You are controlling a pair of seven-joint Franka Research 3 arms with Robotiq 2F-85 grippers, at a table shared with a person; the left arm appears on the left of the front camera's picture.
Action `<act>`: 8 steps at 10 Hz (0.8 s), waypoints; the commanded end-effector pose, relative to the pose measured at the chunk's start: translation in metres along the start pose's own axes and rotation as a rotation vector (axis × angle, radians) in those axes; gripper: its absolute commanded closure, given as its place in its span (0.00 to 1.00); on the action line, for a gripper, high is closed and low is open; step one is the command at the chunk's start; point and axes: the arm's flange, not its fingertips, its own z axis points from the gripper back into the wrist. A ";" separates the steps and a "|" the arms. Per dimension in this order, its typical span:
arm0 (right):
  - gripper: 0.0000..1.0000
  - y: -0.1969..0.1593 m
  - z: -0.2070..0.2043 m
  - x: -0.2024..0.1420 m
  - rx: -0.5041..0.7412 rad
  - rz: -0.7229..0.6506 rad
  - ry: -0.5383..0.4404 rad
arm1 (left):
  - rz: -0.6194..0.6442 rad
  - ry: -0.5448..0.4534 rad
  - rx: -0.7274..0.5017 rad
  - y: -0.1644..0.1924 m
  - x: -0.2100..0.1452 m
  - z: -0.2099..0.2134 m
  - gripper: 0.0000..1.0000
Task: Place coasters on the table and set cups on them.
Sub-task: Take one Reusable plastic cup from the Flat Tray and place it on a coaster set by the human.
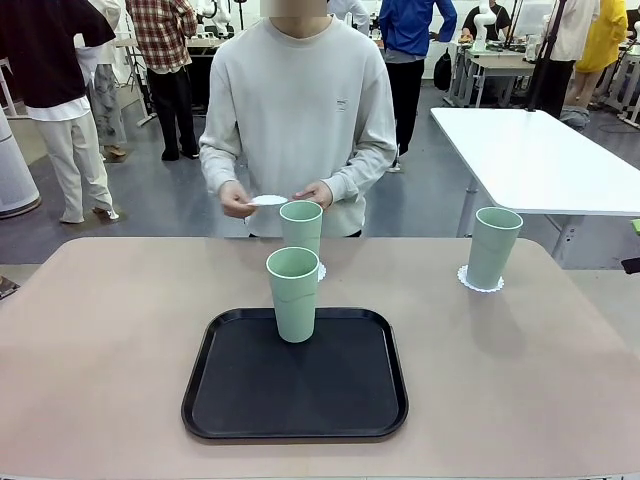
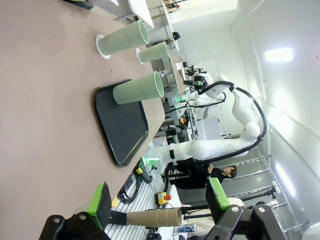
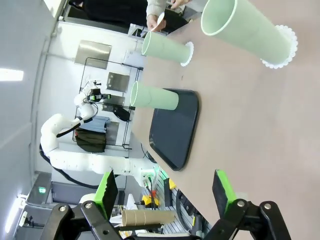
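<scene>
At the centre of the front view we see one cup (image 1: 293,295) standing on the black tray (image 1: 240,390). Just behind it a second cup (image 1: 301,228) stands on a coaster (image 1: 321,272), and at the right a third cup (image 1: 493,245) stands on another coaster (image 1: 466,280), both on the table (image 1: 100,340). The person (image 1: 300,110) at the top holds the last coaster (image 1: 268,200). Our left gripper (image 2: 159,199) and right gripper (image 3: 165,189) are both spread wide, grasping nothing.

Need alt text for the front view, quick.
The person holds a loose coaster. On the table, middle cup stands on middle coaster, right cup on right coaster; third cup stands on the tray.
</scene>
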 end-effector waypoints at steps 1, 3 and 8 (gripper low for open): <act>0.00 0.000 0.003 0.000 -0.009 -0.012 -0.009 | -0.004 0.000 0.000 -0.003 -0.001 0.001 0.00; 0.00 0.000 0.003 0.000 -0.009 -0.012 -0.009 | -0.004 0.000 0.000 -0.003 -0.001 0.001 0.00; 0.00 0.000 0.003 0.000 -0.009 -0.012 -0.009 | -0.004 0.000 0.000 -0.003 -0.001 0.001 0.00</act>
